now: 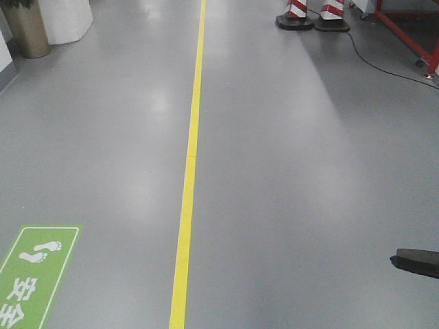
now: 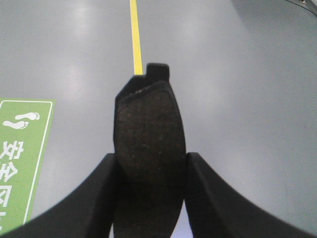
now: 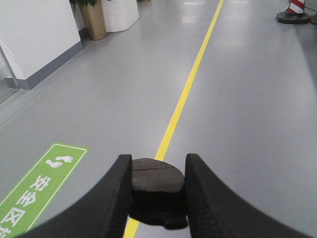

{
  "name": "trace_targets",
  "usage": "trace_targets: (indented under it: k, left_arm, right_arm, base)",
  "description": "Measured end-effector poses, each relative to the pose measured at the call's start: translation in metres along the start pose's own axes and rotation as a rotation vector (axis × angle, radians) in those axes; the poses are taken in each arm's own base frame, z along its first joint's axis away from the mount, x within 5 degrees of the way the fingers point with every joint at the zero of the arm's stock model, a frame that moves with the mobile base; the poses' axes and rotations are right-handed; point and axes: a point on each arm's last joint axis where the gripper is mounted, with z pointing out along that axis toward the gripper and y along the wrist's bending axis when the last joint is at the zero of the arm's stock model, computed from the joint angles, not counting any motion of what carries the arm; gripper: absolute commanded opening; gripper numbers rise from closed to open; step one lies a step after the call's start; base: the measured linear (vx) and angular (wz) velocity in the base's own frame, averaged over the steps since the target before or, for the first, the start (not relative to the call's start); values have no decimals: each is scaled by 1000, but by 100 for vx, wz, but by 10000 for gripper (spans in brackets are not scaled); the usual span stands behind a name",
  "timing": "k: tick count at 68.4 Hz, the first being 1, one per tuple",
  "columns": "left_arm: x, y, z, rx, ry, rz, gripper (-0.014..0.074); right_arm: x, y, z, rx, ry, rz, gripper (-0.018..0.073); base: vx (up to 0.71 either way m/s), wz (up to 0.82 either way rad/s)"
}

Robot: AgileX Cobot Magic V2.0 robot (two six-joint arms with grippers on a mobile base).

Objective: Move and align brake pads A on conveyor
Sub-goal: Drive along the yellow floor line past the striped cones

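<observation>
Brake pads A (image 2: pixel 148 124) are in hand, not on any belt: the left gripper (image 2: pixel 151 159) clamps one, the right gripper (image 3: pixel 158 162) clamps another (image 3: pixel 156 183). Beyond lie grey floor (image 3: pixel 257 124) and a yellow line (image 3: pixel 184 91). No conveyor is in view, so placing and aligning likely remain.

We see a smooth grey floor (image 1: pixel 288 171) with soft glare from overhead light. A yellow line (image 1: pixel 191 157) runs straight down it. A green sticker (image 1: pixel 31 274) with white footprints lies left of the line. Far left stands a tan planter (image 1: pixel 27 31) beside a white wall (image 3: pixel 34 34) with grey skirting. Far right are red-and-white striped posts (image 1: pixel 295 17), a black cable (image 1: pixel 377 65) and a red frame (image 1: pixel 408 31).
</observation>
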Motion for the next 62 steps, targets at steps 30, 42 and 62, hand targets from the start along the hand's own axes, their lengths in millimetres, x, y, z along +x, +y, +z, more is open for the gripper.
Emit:
trace_targets:
  k: [30,42,62]
  left_arm:
    - [0,0,0,-1,2,0,-6]
    - [0,0,0,-1,2,0,-6]
    - [0,0,0,-1,2,0,-6]
  right_arm:
    - [0,0,0,0,0,0,-4]
    - [0,0,0,0,0,0,-4]
    - [0,0,0,0,0,0,-4]
  base:
    - [33,4]
    - [46,-4]
    - [52,-3]
